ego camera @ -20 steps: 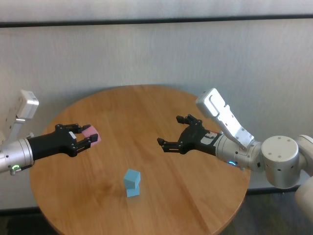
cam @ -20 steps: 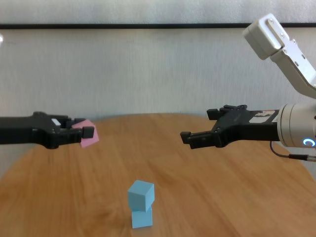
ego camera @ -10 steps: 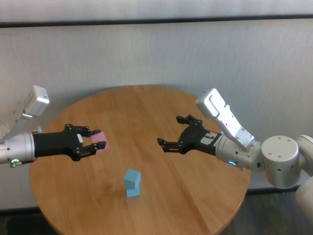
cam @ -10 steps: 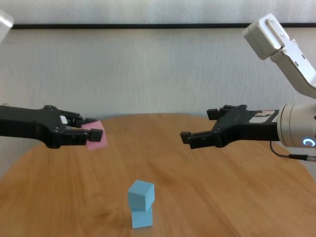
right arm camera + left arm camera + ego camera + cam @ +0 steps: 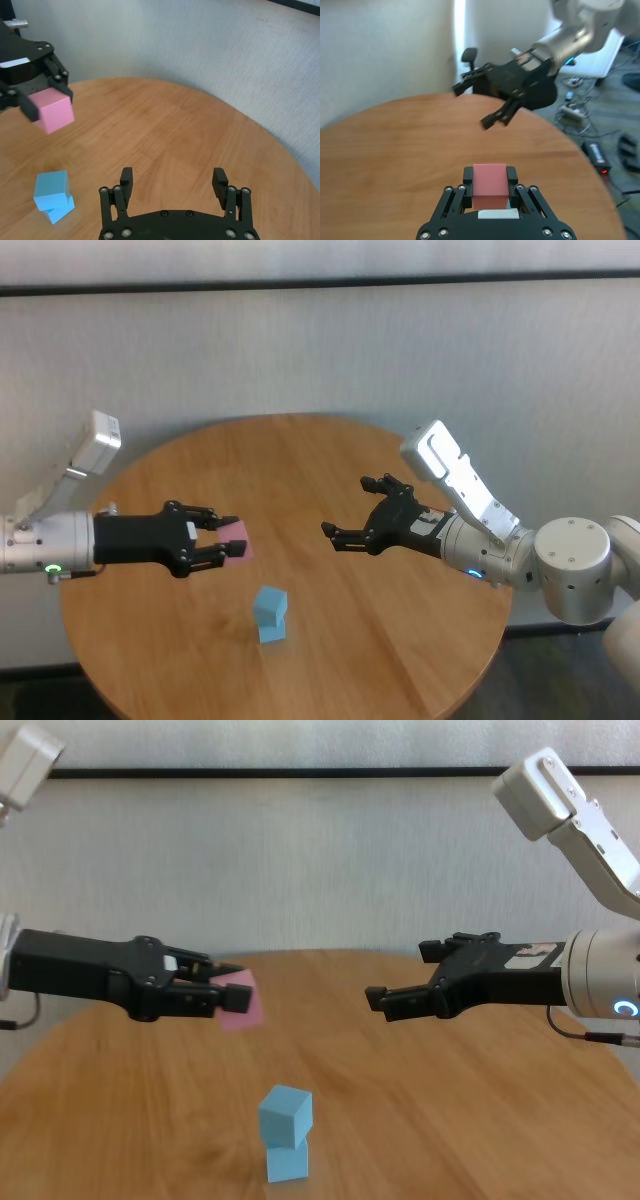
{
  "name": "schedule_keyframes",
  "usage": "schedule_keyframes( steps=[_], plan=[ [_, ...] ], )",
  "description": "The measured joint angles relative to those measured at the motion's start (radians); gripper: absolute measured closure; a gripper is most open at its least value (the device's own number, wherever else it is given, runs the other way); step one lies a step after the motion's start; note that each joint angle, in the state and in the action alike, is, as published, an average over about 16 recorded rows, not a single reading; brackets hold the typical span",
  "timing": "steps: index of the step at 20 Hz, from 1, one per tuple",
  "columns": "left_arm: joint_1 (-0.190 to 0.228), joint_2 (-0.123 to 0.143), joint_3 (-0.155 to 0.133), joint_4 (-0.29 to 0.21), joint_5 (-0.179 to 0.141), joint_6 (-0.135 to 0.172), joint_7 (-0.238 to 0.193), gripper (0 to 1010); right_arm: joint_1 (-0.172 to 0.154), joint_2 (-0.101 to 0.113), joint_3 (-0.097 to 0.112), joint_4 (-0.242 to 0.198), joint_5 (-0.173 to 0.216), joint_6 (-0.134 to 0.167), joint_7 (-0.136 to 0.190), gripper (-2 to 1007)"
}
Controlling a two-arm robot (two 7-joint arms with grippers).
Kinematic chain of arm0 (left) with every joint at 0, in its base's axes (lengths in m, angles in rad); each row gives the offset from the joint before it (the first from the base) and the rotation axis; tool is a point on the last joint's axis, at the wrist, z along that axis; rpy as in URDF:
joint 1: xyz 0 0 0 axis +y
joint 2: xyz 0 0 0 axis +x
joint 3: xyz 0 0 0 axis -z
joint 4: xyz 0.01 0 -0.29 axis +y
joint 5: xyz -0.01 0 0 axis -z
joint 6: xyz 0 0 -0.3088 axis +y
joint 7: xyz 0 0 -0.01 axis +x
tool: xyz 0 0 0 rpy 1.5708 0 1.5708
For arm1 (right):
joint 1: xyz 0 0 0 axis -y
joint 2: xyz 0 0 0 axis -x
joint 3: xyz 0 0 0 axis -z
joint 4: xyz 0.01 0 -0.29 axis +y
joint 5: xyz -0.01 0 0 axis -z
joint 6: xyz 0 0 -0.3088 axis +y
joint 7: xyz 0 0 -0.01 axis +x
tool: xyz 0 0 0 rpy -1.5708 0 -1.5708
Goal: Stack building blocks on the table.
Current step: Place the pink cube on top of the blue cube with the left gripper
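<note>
Two light blue building blocks stand stacked near the table's (image 5: 400, 630) front, the upper block (image 5: 270, 604) turned askew on the lower block (image 5: 272, 632); the chest view shows the upper block (image 5: 286, 1112) and the lower block (image 5: 288, 1161) as well. My left gripper (image 5: 228, 540) hovers above the table, left of and above the stack, shut on the pink block (image 5: 238, 549). In the left wrist view the pink block (image 5: 490, 186) sits between the fingers. My right gripper (image 5: 347, 506) hangs open and empty to the right of the stack.
The round wooden table (image 5: 470, 1110) is bare apart from the blocks. A pale wall runs behind it. The left wrist view shows an office chair (image 5: 468, 55) and cables on the floor beyond the table's edge.
My left gripper has carried the pink block rightward, toward the blue stack. The right arm and the stack have not moved.
</note>
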Motion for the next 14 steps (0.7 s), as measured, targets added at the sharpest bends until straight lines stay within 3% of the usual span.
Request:
schedule_keyframes(
  steps=[7,14],
  plan=[
    [0.022,-0.002,0.024,-0.038,-0.024,0.024,-0.013,616,0.0,0.0,0.0,0.0,0.0,0.0,0.0,4],
    [0.031,-0.003,0.05,-0.041,-0.02,0.02,0.003,616,0.0,0.0,0.0,0.0,0.0,0.0,0.0,4]
  ],
)
